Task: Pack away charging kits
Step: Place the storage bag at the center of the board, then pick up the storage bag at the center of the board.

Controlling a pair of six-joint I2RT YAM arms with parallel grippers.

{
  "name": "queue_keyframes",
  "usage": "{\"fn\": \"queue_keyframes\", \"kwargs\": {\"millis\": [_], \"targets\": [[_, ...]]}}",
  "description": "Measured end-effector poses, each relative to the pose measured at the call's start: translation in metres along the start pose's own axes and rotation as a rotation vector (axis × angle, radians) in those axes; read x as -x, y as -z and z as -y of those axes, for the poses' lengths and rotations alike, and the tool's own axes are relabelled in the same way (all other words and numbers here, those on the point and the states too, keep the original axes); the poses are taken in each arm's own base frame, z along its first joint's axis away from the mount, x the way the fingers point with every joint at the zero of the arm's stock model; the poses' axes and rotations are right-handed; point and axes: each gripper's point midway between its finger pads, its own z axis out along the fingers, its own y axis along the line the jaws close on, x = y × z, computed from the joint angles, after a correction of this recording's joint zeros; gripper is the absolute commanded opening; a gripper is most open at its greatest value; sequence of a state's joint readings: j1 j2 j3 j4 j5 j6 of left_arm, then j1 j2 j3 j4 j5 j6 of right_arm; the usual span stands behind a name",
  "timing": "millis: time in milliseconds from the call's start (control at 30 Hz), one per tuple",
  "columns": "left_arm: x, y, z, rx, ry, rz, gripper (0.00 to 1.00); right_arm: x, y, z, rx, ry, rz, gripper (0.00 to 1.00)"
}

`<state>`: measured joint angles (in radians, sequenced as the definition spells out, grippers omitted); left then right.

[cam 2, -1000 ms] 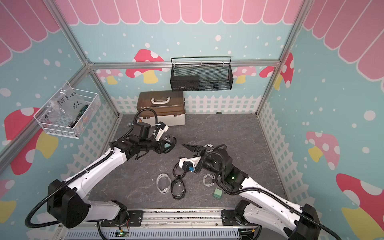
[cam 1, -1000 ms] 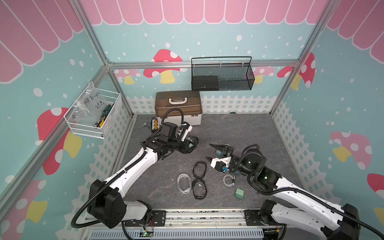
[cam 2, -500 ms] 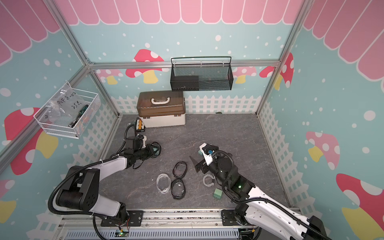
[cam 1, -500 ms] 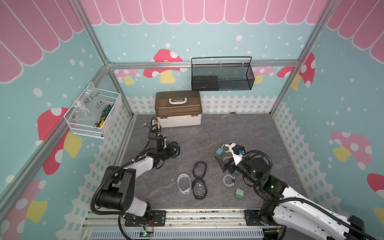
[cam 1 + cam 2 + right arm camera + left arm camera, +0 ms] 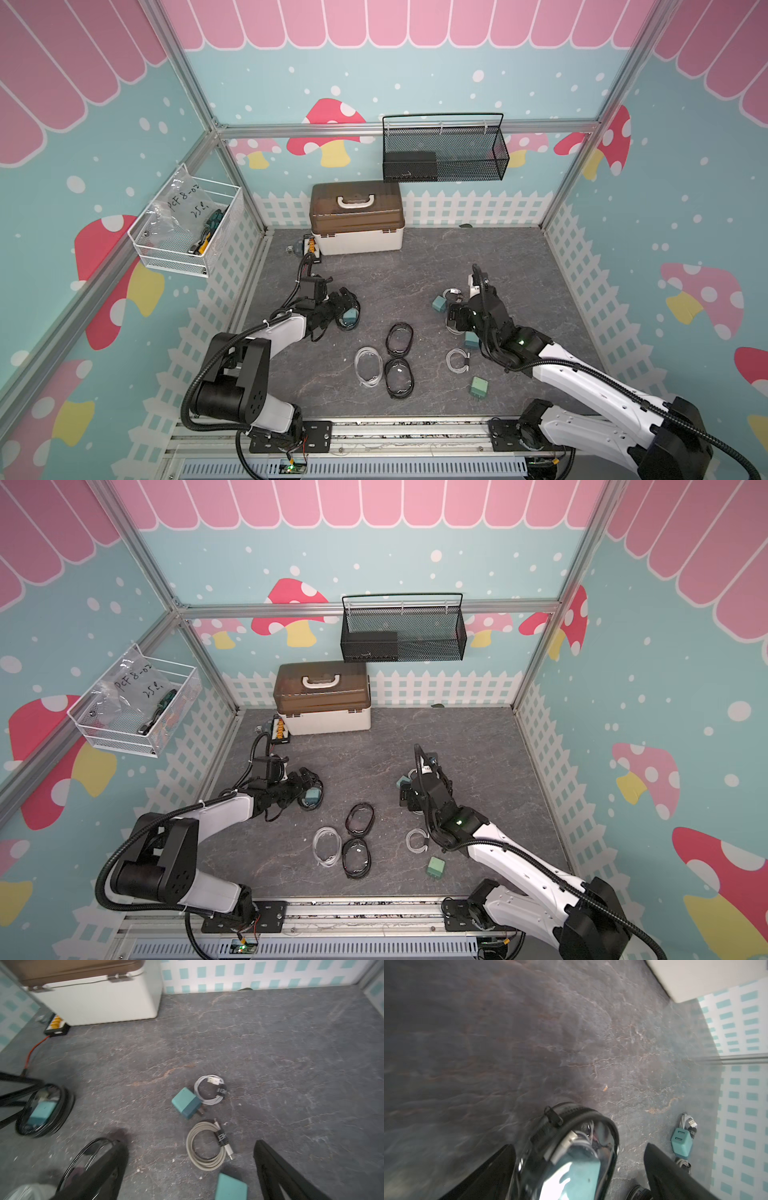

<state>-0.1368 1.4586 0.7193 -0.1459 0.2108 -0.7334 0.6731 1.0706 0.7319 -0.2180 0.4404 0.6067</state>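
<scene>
Both sets of jaws stand spread wide.
Left gripper straddles a filled black-rimmed pouch; right gripper hangs above a coiled cable.

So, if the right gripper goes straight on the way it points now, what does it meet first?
Probably the grey coiled cable: in the right wrist view it lies between the open fingertips of the right gripper. A teal adapter lies nearer the palm; depth is unclear, so it could touch first.
</scene>
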Motion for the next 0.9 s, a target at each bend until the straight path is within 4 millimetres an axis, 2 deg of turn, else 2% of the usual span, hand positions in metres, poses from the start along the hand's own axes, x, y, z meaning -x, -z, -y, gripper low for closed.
{"fn": "queue_keyframes", "kwargs": {"millis": [100,200,267,400,433,500,567,667,767,833,900], "targets": [[0.022,0.029,0.007,0.055,-0.002,0.076,0.99,0.008,-0.015,0.018,-0.073,-0.013,-0.026,0.99],[0.038,0.067,0.011,0.049,-0.002,0.218,1.0,0.01,-0.033,0.039,-0.141,-0.038,-0.065,0.95],[0.039,0.092,0.009,0.025,-0.006,0.29,1.0,0.006,-0.045,0.054,-0.178,-0.049,-0.106,0.87],[0.029,0.117,0.014,-0.002,-0.025,0.307,0.99,0.006,-0.07,0.071,-0.205,-0.065,-0.174,0.63],[0.022,0.119,0.02,-0.001,-0.049,0.287,0.99,0.005,-0.078,0.073,-0.206,-0.071,-0.19,0.6],[-0.003,0.117,0.048,-0.013,-0.146,0.236,0.99,0.003,-0.09,0.078,-0.212,-0.082,-0.216,0.59],[-0.048,0.112,0.094,-0.063,-0.298,0.148,0.95,-0.006,-0.1,0.081,-0.218,-0.082,-0.253,0.57],[-0.104,0.099,0.142,-0.068,-0.476,0.046,0.86,-0.018,-0.107,0.089,-0.235,-0.082,-0.293,0.56],[-0.146,0.068,0.172,0.032,-0.629,-0.005,0.72,-0.018,-0.104,0.105,-0.279,-0.087,-0.281,0.6],[-0.169,0.046,0.181,0.115,-0.722,-0.028,0.64,-0.02,-0.099,0.117,-0.316,-0.088,-0.271,0.59],[-0.19,0.022,0.18,0.209,-0.805,-0.055,0.62,-0.024,-0.093,0.126,-0.338,-0.095,-0.264,0.6]]}}
